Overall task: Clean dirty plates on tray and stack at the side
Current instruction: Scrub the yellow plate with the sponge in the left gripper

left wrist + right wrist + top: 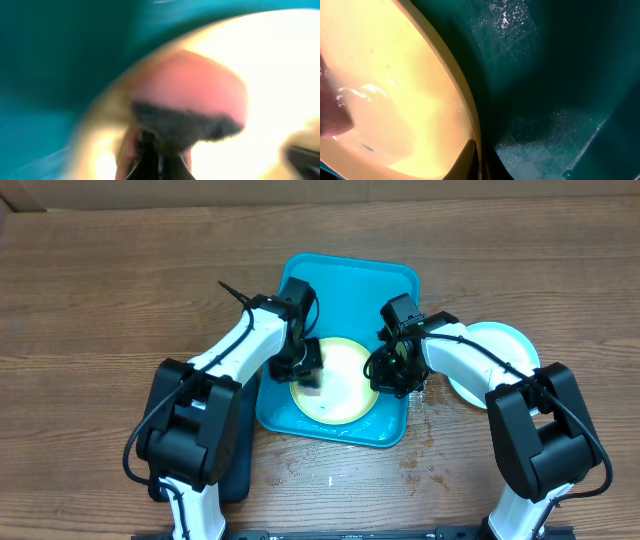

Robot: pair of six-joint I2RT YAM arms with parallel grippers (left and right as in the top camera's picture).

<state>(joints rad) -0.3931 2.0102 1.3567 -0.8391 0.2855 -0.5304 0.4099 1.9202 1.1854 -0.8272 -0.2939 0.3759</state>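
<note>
A yellow-green rimmed plate [342,392] lies in the turquoise tray [350,275]. My left gripper [307,370] is shut on a pink sponge with a dark scrub side [190,95] and presses it on the plate's left part [280,60]; the left wrist view is blurred, with the jaws [155,160] at the bottom. My right gripper [386,372] is shut on the plate's right rim, which shows between its fingers [479,157]. The plate [395,75] and the wet tray floor [560,75] fill that view. A light blue rimmed plate [500,345] lies on the table right of the tray. A third plate is not in view.
A black tray [238,450] lies on the table left of the turquoise tray, partly under my left arm. Wet spots [415,455] mark the wooden table in front of the tray's right corner. The sponge's edge shows in the right wrist view [330,120].
</note>
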